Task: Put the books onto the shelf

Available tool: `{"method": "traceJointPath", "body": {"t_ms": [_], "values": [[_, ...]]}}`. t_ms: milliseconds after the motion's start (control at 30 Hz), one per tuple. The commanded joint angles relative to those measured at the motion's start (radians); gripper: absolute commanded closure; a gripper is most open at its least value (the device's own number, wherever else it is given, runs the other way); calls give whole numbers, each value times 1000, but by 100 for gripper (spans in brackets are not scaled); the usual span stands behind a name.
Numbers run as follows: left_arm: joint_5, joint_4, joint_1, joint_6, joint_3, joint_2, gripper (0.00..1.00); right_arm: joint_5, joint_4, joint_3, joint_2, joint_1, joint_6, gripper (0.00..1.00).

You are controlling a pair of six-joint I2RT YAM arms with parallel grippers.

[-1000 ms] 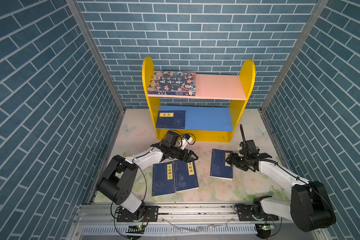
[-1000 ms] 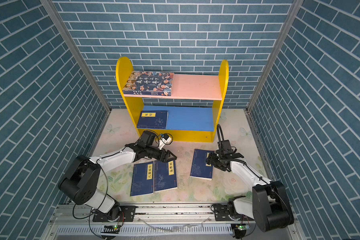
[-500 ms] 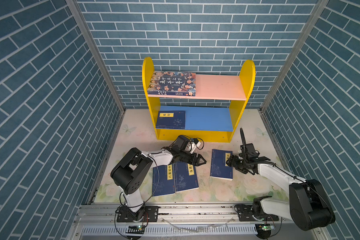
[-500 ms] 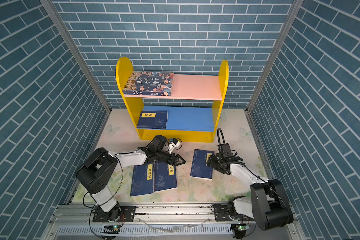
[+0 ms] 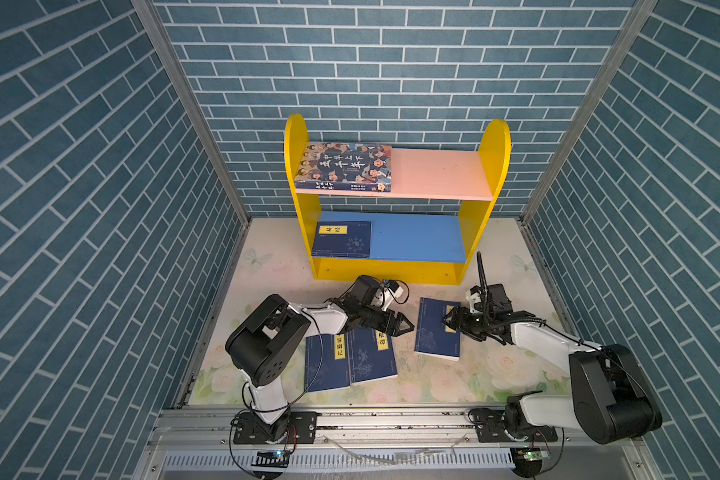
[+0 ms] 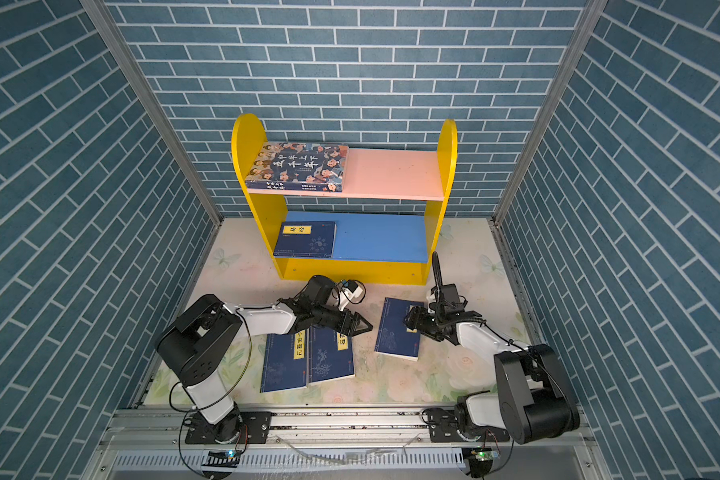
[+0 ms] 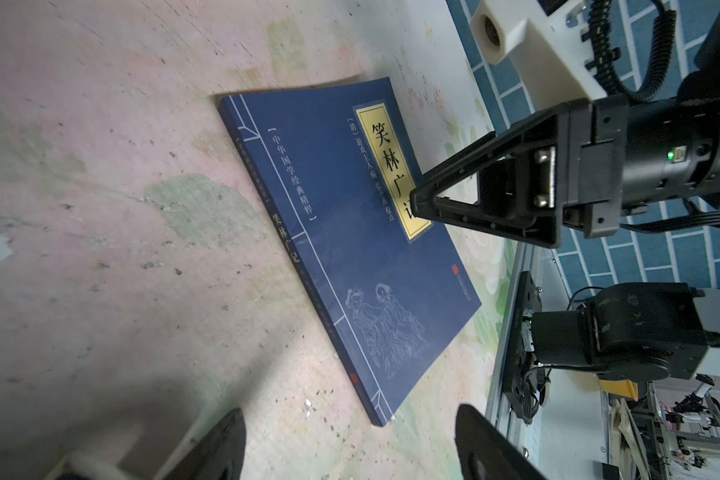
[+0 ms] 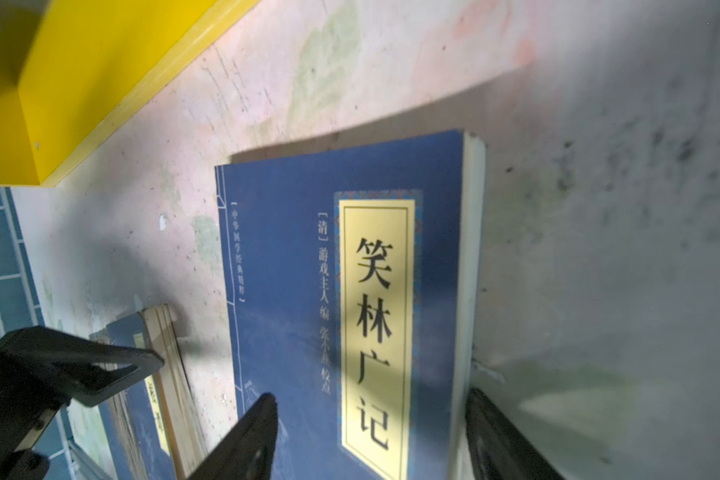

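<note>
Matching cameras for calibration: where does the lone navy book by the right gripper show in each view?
A top view: lone navy book on the mat, right of centre.
A top view: same place, before the shelf.
Left wrist: mid-frame, flat.
Right wrist: fills the centre.
Shared landmark: the right gripper at its yellow label.

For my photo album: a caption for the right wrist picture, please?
Open right fingers straddle the page edge of a navy book, yellow shelf close by.
</note>
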Motion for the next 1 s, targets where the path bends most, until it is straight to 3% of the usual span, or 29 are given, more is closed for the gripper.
{"method": "traceJointPath", "body": {"t_ms": [0, 267, 567, 967], "values": [[-1, 4, -18, 8, 39, 48, 20, -66, -14, -31, 11, 12, -36, 28], [13, -30, -28, 17, 85, 122, 21, -80, 13, -66, 7, 21, -14, 28], [135, 27, -35, -34, 121, 199, 24, -158, 131, -113, 20, 23, 50, 28], [134, 21, -46, -28, 95, 169, 24, -180, 138, -154, -102, 22, 113, 48]]}}
